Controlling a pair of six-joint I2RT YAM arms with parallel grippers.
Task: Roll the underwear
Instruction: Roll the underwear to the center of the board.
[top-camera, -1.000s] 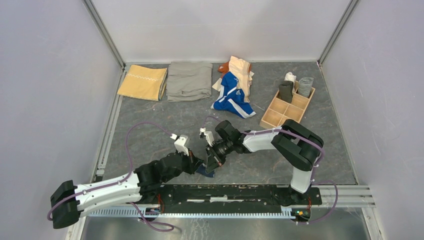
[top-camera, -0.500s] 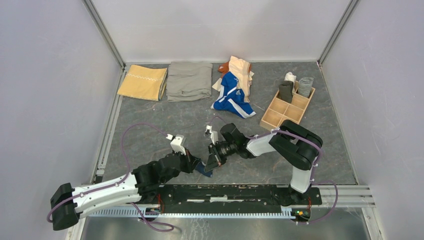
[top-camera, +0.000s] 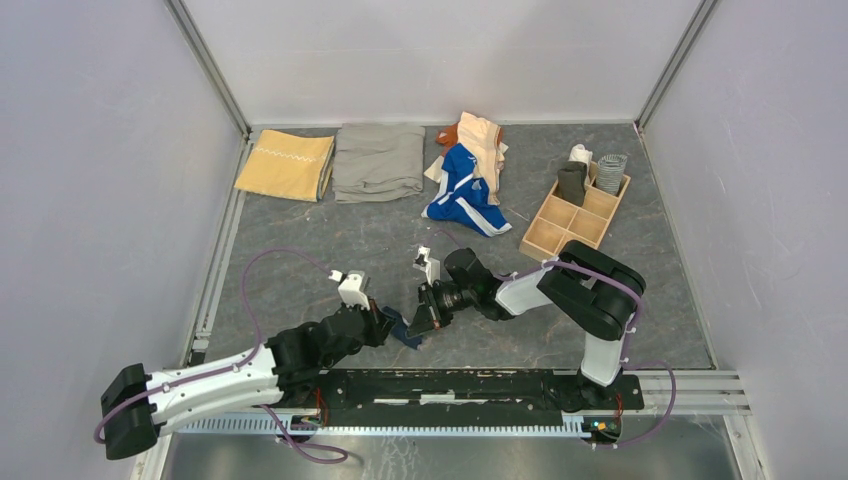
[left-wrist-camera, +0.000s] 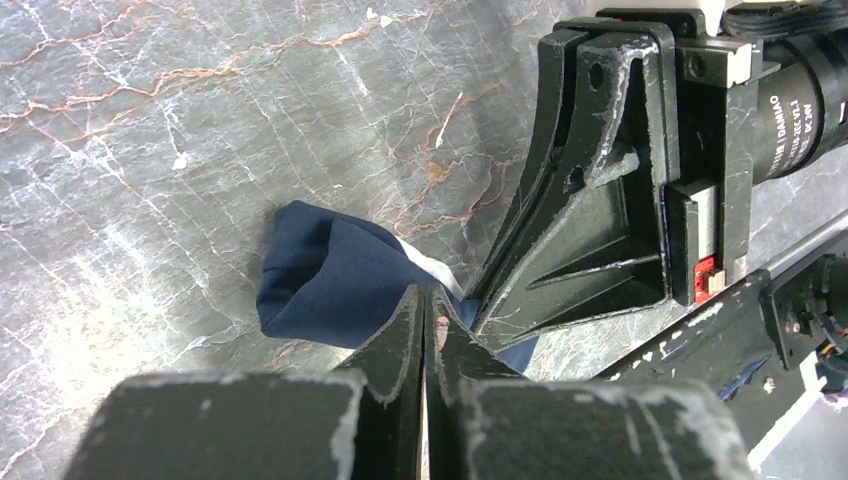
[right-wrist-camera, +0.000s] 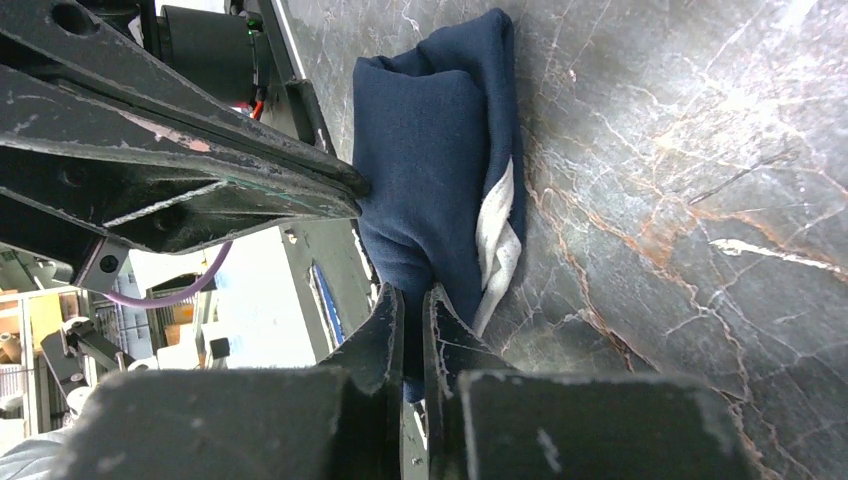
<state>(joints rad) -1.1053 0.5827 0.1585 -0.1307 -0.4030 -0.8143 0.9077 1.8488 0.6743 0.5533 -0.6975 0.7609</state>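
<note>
The navy briefs (top-camera: 404, 334) are rolled into a bundle lying at the near edge of the tabletop (top-camera: 330, 240), midway along it. The left gripper (left-wrist-camera: 425, 296) is fully closed, its tips set against the roll. The right gripper (right-wrist-camera: 412, 297) is pinched narrowly on a navy fold.

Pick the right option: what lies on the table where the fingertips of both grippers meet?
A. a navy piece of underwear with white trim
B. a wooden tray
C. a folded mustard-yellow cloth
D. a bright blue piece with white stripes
A: both wrist views show the navy underwear, bunched up with its white trim showing, at the tips of the left gripper and the right gripper.
</note>
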